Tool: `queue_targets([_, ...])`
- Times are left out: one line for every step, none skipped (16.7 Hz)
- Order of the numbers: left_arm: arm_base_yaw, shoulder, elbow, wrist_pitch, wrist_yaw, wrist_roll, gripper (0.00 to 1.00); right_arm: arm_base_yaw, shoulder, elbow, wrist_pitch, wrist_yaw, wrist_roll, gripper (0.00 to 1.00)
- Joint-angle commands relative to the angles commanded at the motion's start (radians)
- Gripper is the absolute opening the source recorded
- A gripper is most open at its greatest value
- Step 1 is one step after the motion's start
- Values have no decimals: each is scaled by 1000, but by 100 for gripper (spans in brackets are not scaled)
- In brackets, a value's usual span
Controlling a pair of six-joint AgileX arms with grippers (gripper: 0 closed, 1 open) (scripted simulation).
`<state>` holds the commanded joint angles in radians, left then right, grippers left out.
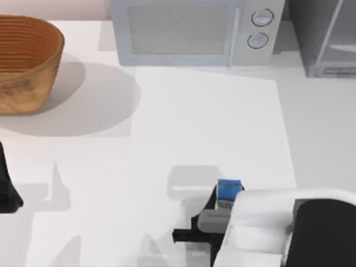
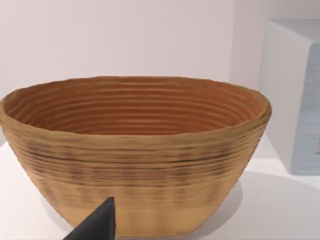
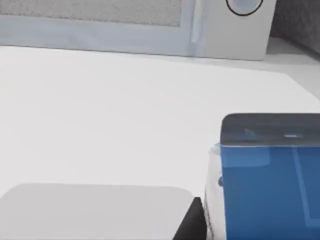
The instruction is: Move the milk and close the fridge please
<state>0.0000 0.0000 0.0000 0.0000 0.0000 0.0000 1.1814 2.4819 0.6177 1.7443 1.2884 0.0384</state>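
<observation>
The milk (image 1: 228,190), a small carton with a blue top, is held in my right gripper near the front, right of centre. My right gripper (image 1: 208,218) is closed around it. In the right wrist view the milk (image 3: 270,195) sits against the dark finger (image 3: 270,129). The fridge (image 1: 322,39) stands at the back right corner, with its pale door panel facing the table; its speckled side (image 3: 300,20) shows in the right wrist view. My left arm (image 1: 5,186) is parked at the table's left edge.
A light-grey microwave (image 1: 189,33) with two knobs stands at the back centre, left of the fridge. A woven basket (image 1: 25,61) stands at the back left, and the left wrist camera faces the basket (image 2: 135,150). White table lies between the milk and the fridge.
</observation>
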Motion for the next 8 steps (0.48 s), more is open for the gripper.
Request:
queue_targets([0,0,0,0,0,0,100,0,0,0,0,0,0,0])
queue_targets([0,0,0,0,0,0,100,0,-9,5,5,1,1,0])
queue_targets([0,0,0,0,0,0,100,0,-23,11,11,2,1,0])
queue_targets([0,0,0,0,0,0,100,-1,-38,16,15,3,-1,0])
queue_targets([0,0,0,0,0,0,100,-1,-51,17,17,5,-4,0])
queue_targets([0,0,0,0,0,0,100,-2,-61,16,15,8,-8,0])
queue_targets([0,0,0,0,0,0,100,-3,-67,14,12,10,-13,0])
queue_targets([0,0,0,0,0,0,100,-4,-73,10,6,12,-18,0])
